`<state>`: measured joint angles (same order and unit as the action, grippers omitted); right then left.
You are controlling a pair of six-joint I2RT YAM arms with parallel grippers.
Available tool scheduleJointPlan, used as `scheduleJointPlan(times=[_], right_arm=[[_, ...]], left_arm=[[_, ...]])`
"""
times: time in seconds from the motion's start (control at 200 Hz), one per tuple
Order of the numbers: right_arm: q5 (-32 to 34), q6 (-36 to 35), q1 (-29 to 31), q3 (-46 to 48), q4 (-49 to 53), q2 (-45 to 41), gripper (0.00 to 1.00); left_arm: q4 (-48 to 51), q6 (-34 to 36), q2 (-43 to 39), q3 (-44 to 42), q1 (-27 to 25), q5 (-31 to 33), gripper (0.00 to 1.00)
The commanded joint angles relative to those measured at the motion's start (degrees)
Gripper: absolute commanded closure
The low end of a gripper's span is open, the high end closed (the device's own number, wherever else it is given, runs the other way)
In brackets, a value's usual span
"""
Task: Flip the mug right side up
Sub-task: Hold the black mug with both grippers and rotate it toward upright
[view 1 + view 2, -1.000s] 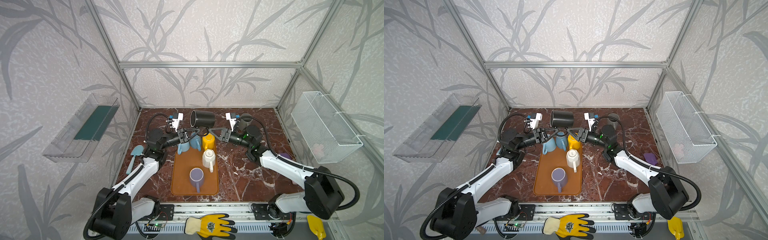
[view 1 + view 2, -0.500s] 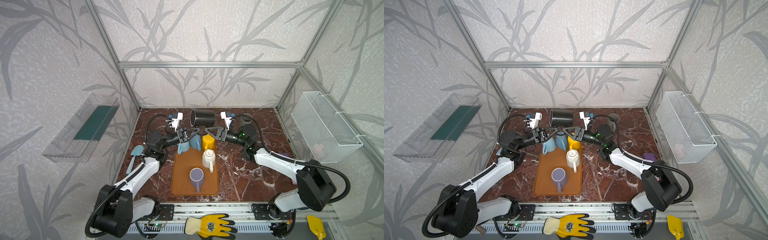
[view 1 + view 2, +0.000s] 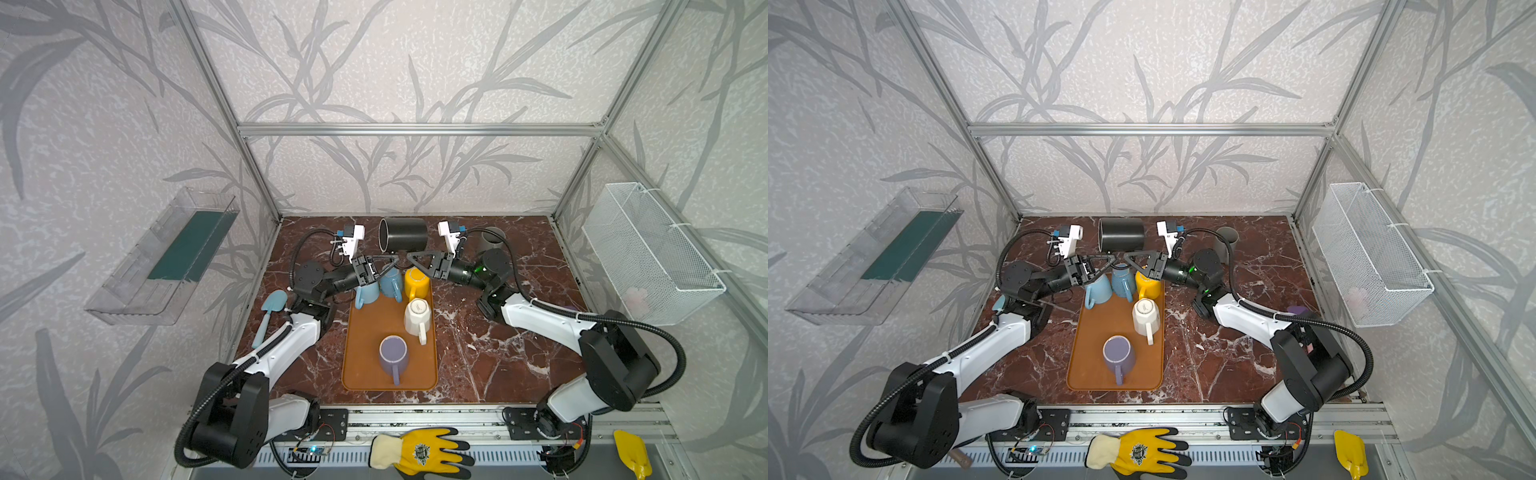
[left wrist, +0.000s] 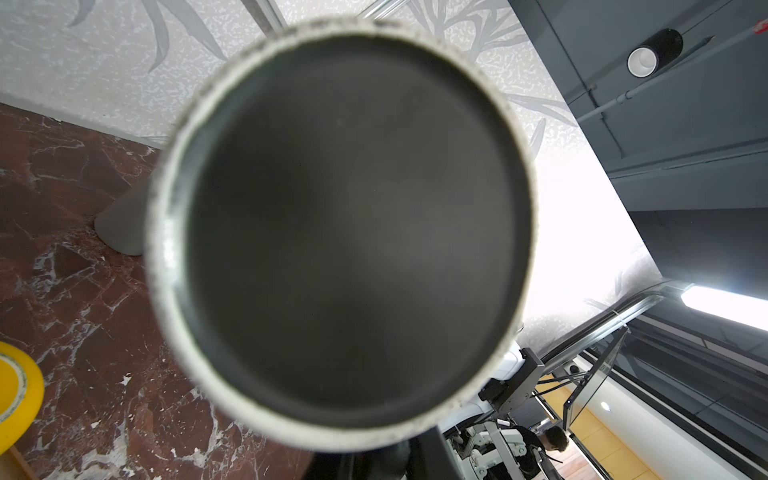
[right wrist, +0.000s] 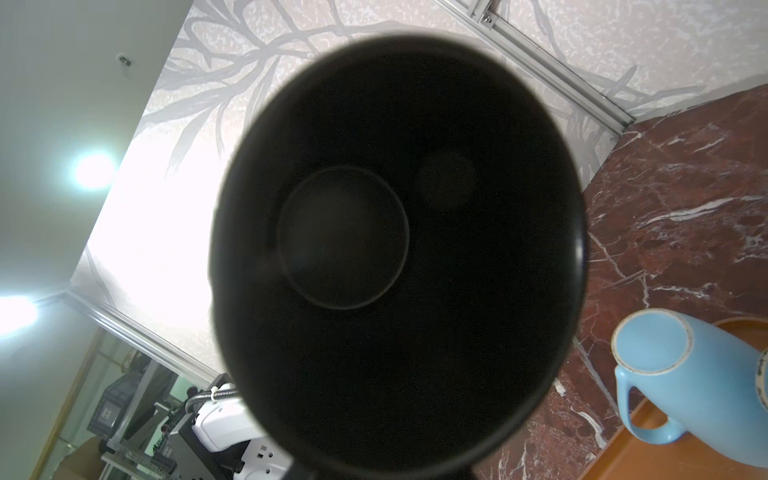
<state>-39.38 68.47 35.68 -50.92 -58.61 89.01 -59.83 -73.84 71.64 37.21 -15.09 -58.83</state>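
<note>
The black mug (image 3: 404, 235) hangs on its side in the air above the far end of the orange tray (image 3: 365, 328), which lies on the counter (image 3: 478, 345); its handle shows only partly below the body in both top views, as a dark loop between the fingertips, so the exact hold cannot be made out. In the left wrist view the mug's base fills the frame, blurred, with a pale rough ring; in the right wrist view its dark mouth does the same; neither shows any fingers. The left fingers (image 3: 392, 260) are pinched narrow right under the mug and carry it; the right fingers (image 3: 416, 258) meet them almost tip to tip, and I cannot tell how wide they stand or whether they grip. Both arms reach in from the near corners, wrists roughly level and facing each other; they partly cover a blue mug (image 3: 368, 293) and a yellow mug (image 3: 417, 284) on the tray.
</note>
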Motion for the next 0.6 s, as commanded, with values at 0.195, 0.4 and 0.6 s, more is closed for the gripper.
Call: scheduleJointPlan(times=[0.195,0.4,0.6], right_arm=[[1.0,0.7,0.3,-1.2,-9.3,-0.5,0.84],[1.5,0.4,0.2,-0.6,-9.7,-0.7,1.0],[2.2,-1.4,0.2,0.6,-8.2,-2.1,1.0]], left_arm=[[-10.9,-2.8,3.9,-1.1,0.0,-3.6,1.0],[-15.8,-6.4,7.1,-0.7,0.1,-5.2,1.0],[-15.9,-7.3,9.7,0.0,0.0,-5.2,1.0]])
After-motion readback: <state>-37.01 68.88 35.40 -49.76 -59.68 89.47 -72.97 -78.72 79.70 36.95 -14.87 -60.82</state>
